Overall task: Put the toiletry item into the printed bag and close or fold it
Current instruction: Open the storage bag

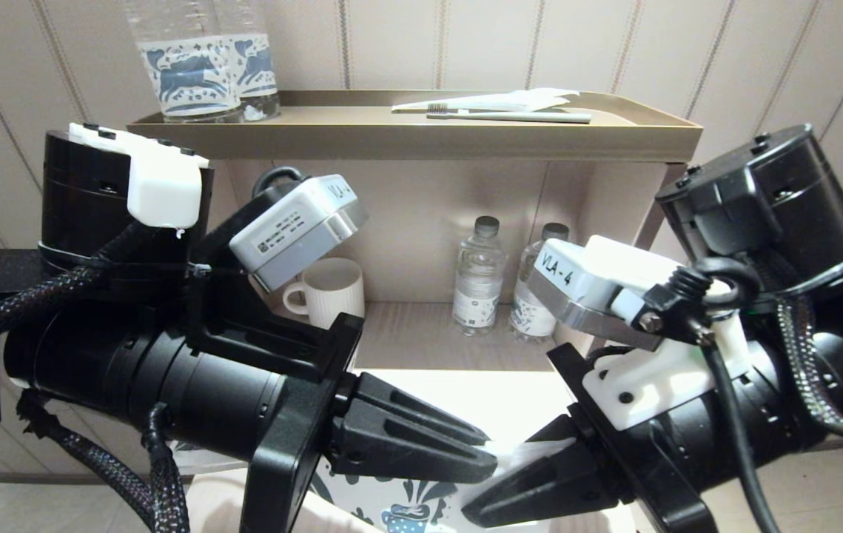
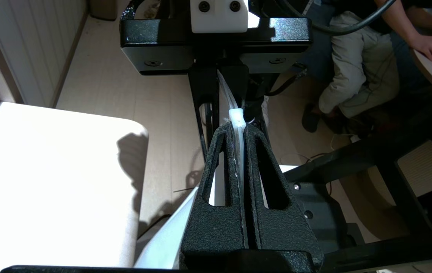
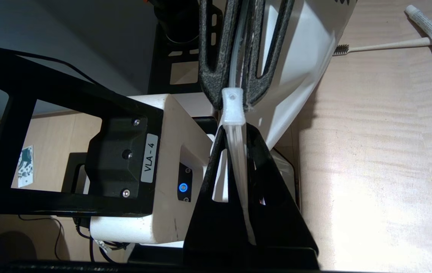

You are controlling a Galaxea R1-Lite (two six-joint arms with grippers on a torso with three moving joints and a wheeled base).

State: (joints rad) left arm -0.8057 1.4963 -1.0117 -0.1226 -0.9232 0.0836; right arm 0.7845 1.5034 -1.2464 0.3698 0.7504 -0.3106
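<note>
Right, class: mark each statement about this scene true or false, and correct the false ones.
1. Both sets of jaws are shut on the bag. True: the left gripper and right gripper pinch the bag's top edge.
2. The toothbrush is inside the bag. False: the toothbrush lies on the table.
3. The tube lies at the toothbrush's handle end. True: see the tube.
4. The mug stands on the top tray. False: the mug stands on the shelf below.
</note>
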